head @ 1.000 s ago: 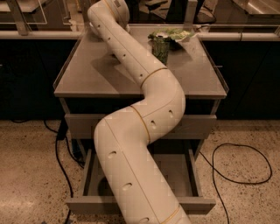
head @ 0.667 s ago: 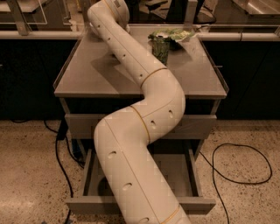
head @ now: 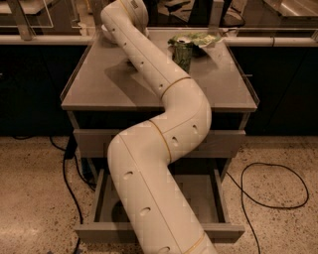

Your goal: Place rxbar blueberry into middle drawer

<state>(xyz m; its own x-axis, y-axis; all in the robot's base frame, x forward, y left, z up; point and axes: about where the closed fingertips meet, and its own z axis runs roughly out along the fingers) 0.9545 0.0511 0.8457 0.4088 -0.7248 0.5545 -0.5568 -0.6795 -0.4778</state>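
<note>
My white arm [head: 159, 94] reaches from the bottom of the camera view across the cabinet top [head: 104, 84] to its far left back corner. The gripper is beyond the arm's last joint [head: 126, 10] and is hidden behind it. The rxbar blueberry is not visible. The open drawer [head: 198, 198] sits pulled out low on the cabinet, below a shut drawer front [head: 92, 141]. My arm covers much of the open drawer's inside.
A green drink can [head: 183, 55] stands at the back right of the cabinet top, with a green crinkled bag [head: 198, 38] behind it. Black cables [head: 271, 183] lie on the speckled floor to the right and left. A rail [head: 44, 38] runs behind.
</note>
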